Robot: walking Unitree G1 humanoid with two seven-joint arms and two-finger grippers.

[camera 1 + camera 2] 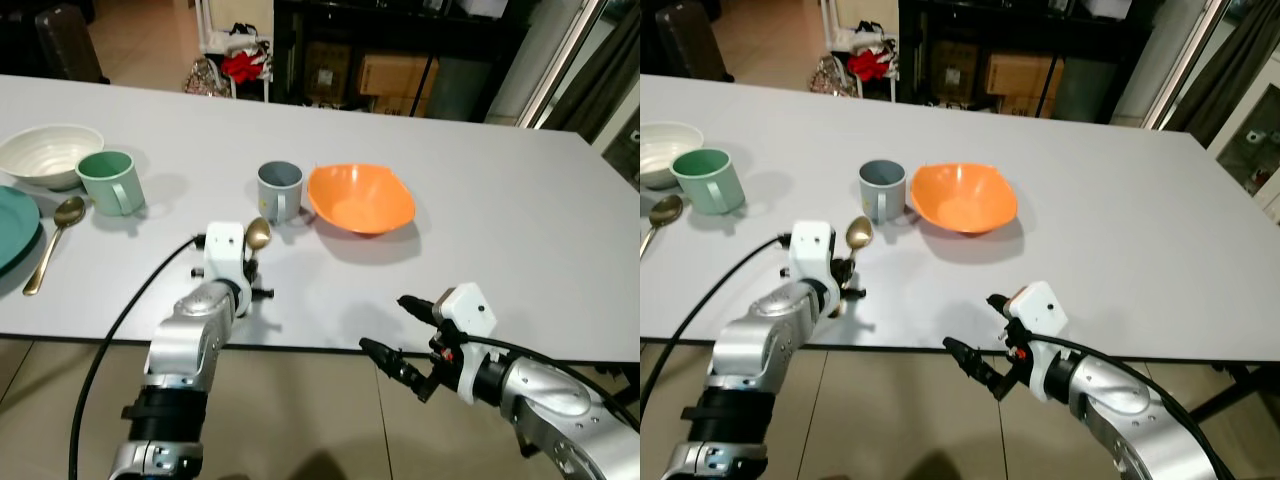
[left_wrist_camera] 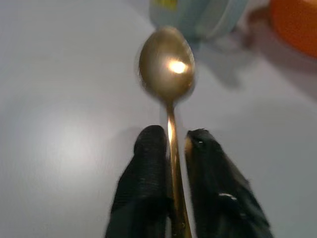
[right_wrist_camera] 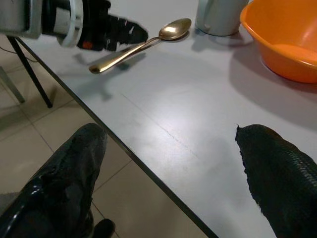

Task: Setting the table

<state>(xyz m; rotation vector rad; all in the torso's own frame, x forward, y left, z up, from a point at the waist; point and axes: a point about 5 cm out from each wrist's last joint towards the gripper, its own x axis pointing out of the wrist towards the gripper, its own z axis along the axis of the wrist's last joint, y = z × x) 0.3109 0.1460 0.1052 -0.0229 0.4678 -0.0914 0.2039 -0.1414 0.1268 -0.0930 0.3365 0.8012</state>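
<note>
One gold spoon (image 2: 167, 69) sits clamped in the left hand (image 1: 250, 262), its bowl pointing toward the grey mug (image 1: 279, 189); the right hand (image 1: 398, 335), fingers apart, hovers at the desk's (image 1: 500, 220) near edge.

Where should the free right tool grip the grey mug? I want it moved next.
Judging by its pose, grip the grey mug by the open rim wall from above: it stands upright, the orange bowl crowds one side, and the right tool is open.

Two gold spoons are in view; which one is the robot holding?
The spoon beside the grey mug, pinched by its handle in the left gripper. The other spoon lies untouched by the green mug.
</note>
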